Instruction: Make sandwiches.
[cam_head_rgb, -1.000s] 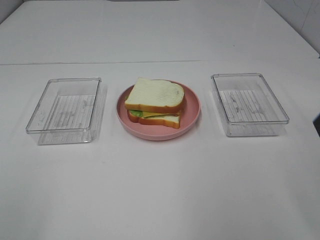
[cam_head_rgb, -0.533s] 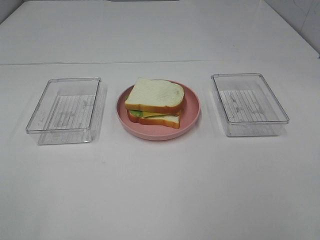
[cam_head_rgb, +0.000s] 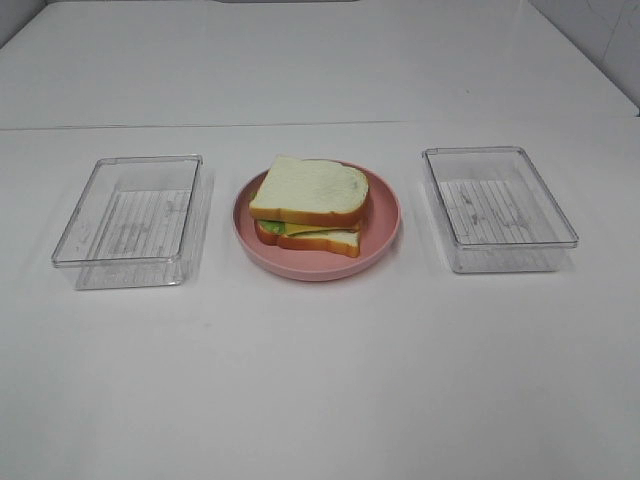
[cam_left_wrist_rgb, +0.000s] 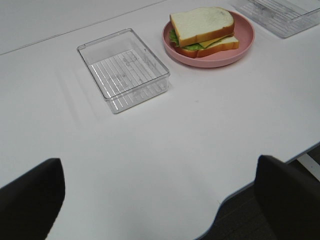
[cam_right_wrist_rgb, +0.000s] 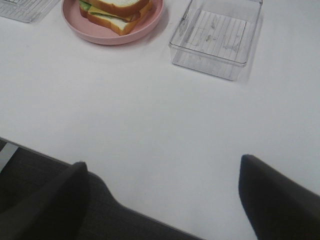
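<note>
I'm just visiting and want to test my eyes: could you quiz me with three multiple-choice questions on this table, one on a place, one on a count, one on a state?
1. Where does the stacked toy sandwich sit?
A. In a tray
B. On the round pink plate
C. On the bare table

2. How many clear plastic rectangular trays are there?
A. One
B. Two
C. Three

3. What do the trays hold?
A. Nothing
B. Bread
C. Lettuce

Answers:
1 B, the plate's rim rings the sandwich.
2 B, the left tray and the right tray flank the plate.
3 A, only their ribbed floors show through.
</note>
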